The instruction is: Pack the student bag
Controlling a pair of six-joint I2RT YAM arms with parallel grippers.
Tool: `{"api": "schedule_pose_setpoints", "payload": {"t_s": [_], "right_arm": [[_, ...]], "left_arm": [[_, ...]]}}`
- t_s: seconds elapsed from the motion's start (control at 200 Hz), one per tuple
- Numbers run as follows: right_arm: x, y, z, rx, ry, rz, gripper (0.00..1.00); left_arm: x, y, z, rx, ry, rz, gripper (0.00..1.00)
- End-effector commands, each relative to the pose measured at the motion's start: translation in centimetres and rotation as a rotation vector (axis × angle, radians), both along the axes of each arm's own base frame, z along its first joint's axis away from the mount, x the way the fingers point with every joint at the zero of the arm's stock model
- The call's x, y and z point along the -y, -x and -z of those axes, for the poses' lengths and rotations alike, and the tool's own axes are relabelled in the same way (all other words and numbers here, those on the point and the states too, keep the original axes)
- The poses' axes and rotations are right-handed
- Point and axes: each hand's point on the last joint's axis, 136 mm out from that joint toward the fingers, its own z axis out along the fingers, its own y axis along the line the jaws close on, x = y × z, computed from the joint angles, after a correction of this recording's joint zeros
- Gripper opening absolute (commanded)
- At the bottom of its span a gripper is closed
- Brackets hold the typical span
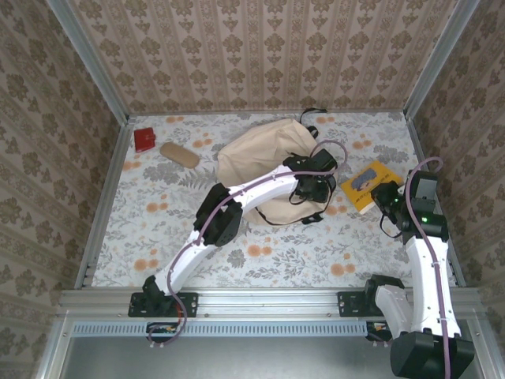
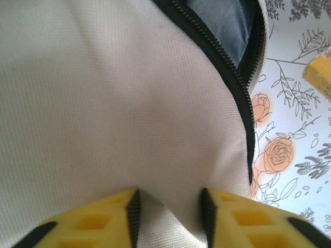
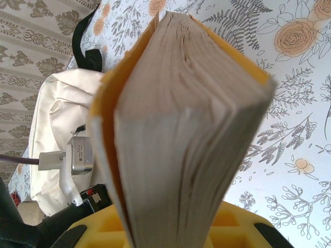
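Left gripper [image 2: 169, 214] is closing on student bag [image 2: 103, 103], contents unclear; right gripper [image 3: 170, 230] holds book [image 3: 191, 129].

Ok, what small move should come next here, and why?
Probably the left gripper should lift the fold of beige fabric backpack it is closing on beside the dark zipper, widening the mouth. The right gripper holds the yellow paperback book off to the side, and the gap showing grey lining looks narrow.

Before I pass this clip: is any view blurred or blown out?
Top external: sharp, evenly lit, soft shadows. Left wrist: weave of the beige fabric backpack readable, yellow fingertips soft, floral tablecloth clear at right. Right wrist: thick yellow-covered book blurs toward the lens, tablecloth behind is sharper.
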Motion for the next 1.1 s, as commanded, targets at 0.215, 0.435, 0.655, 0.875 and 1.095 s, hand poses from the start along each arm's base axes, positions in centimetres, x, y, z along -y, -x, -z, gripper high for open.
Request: {"api": "schedule_pose_setpoints", "payload": {"t_s": [0.215,0.435,0.655,0.875,1.095], "right_arm": [[-0.6,-0.4,-2.3,0.088,0.0,-0.036,0.12],[-0.9,-0.3,-3.3,0.104,0.008,-0.062,0.12],[-2.7,-0.8,-5.0,0.179,-0.048,-0.152,0.12],[-5.3,-1.1,-8.3,0.322,-0.128,-0.277,0.12],[-8.0,-1.1,-8.8,0.386,-0.203,-0.379,0.13]], "left_arm": [[-1.5,-1.2,-4.2,0.046,0.009,-0.01,0.06],[-3.2,-2.6,-10.9,0.137,0.112,0.002,0.04],[-6.0,-3.9,-16.4,0.224,0.214,-0.004,0.03],[-7.1,-5.2,-19.3,0.276,0.291,-0.012,0.02],[-6.3,-5.7,-21.4,0.325,0.357,-0.005,0.01]]}}
